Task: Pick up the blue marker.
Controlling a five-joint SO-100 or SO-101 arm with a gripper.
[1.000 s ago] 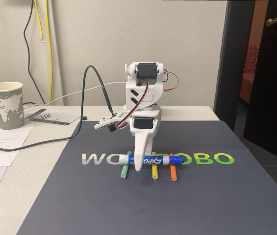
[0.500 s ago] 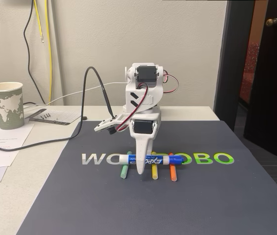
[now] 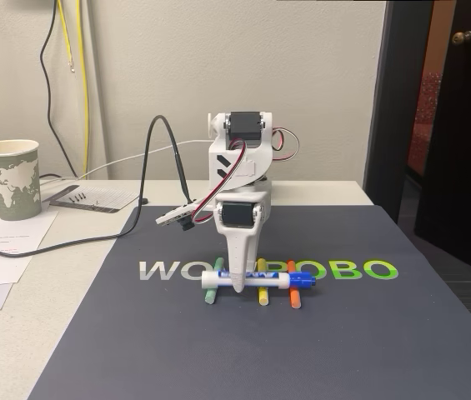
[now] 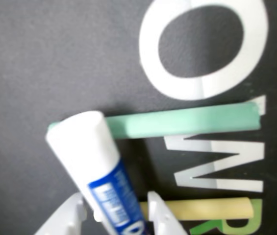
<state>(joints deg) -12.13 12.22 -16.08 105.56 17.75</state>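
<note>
A: What's the blue marker (image 3: 260, 280) made of, by the look of it?

B: Smooth white plastic, a fat round barrel with a blue printed label and a blue cap at the right end in the fixed view. It lies crosswise over three thin matte sticks: a green stick (image 3: 209, 293), a yellow stick (image 3: 263, 295) and an orange stick (image 3: 294, 297).

A: And what's underneath them?

B: A dark grey mat (image 3: 177, 350) with big white and green lettering, flat on a pale surface (image 3: 18, 333). A paper cup (image 3: 8, 178) printed with a world map stands far off to the left.

A: Where's the gripper (image 3: 238, 283)?

B: White, hard moulded plastic, pointing straight down onto the marker's barrel, left of its middle. In the wrist view the two pale fingers (image 4: 160, 215) sit either side of the blue marker (image 4: 99, 166), close to the label, with the blunt white end jutting up past them over the green stick (image 4: 187, 122).

A: So it's gripping?

B: The jaws are narrowed around the barrel but don't touch it yet
</note>
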